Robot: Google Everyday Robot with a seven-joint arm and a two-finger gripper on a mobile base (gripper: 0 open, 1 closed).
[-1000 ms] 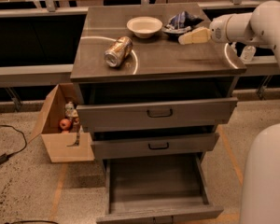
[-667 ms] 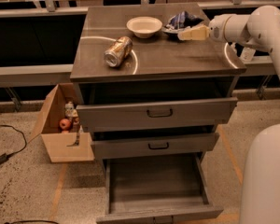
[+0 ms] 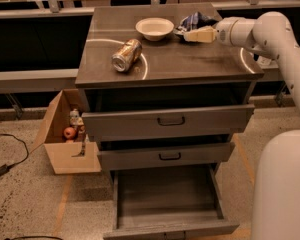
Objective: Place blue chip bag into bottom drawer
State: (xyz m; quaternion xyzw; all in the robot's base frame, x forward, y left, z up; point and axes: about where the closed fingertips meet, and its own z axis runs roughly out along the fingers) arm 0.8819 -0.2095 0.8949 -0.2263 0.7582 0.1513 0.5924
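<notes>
Gripper (image 3: 186,34): I see it low over the cabinet top (image 3: 190,64), tip at the bag; clenched or released, I cannot tell
Blue chip bag (image 3: 196,19): back right, beside the bowl (image 3: 154,28)
Bottom drawer (image 3: 165,196): pulled open, floor showing
Cardboard box (image 3: 65,156): small items inside

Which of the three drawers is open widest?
The bottom drawer, pulled far out; top drawer is partly open, middle drawer less so. Gripper is at the blue chip bag.
</notes>
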